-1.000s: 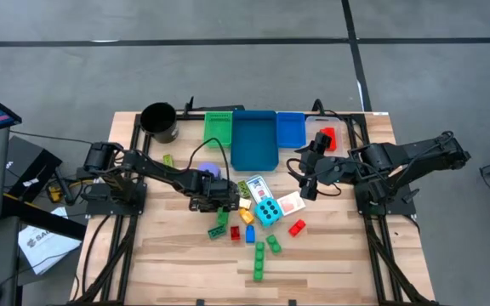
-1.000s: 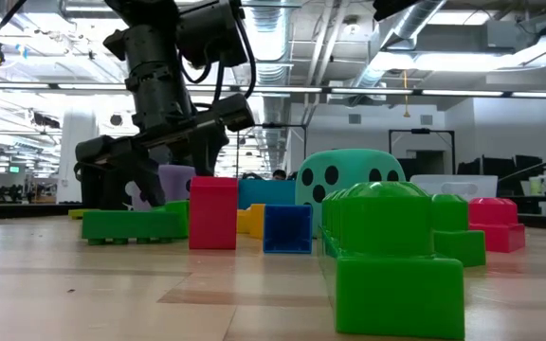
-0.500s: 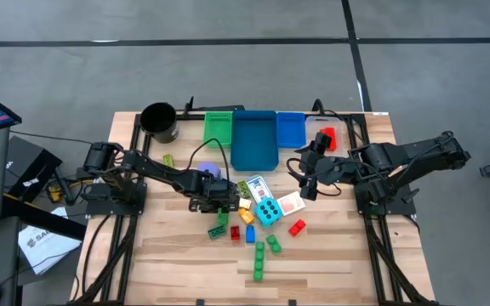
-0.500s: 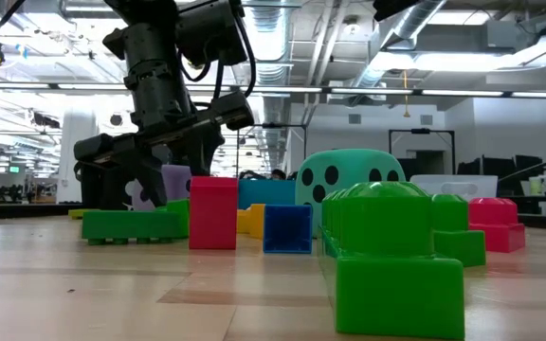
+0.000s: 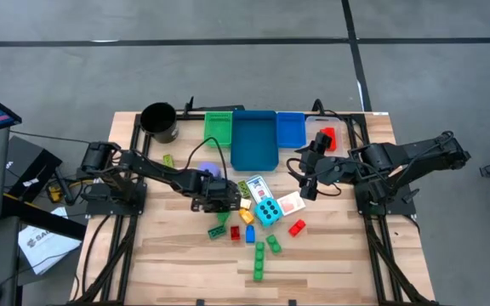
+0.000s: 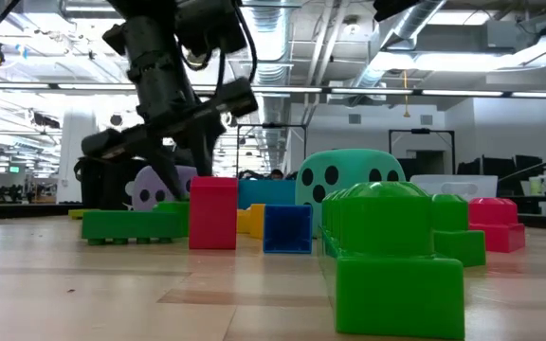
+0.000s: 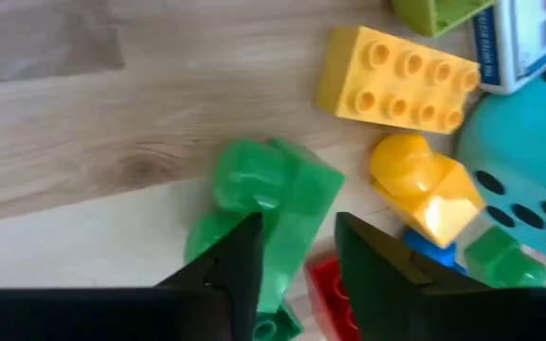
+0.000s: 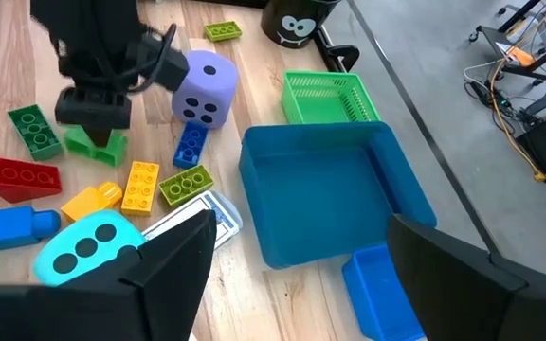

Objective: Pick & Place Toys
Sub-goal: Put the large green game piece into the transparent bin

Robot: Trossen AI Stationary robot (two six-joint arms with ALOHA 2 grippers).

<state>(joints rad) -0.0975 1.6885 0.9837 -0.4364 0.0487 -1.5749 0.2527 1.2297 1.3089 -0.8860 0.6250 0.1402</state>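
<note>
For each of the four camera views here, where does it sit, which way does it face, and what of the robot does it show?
High view: overhead, straight down; table, both arms.
Low view: table height, level into the room; the left arm descends behind the bricks.
Left wrist view: down past the left gripper, closing above a green brick.
Right wrist view: across the table past the right gripper, open, toward the blue bin.
Shared: cyan die, in all four.

Red, green, yellow and blue bricks (image 5: 247, 228) lie scattered mid-bench. Cyan dotted die (image 5: 268, 212) sits among them beside playing cards (image 5: 257, 187). Purple die (image 8: 204, 87) stands nearer the far edge.
</note>
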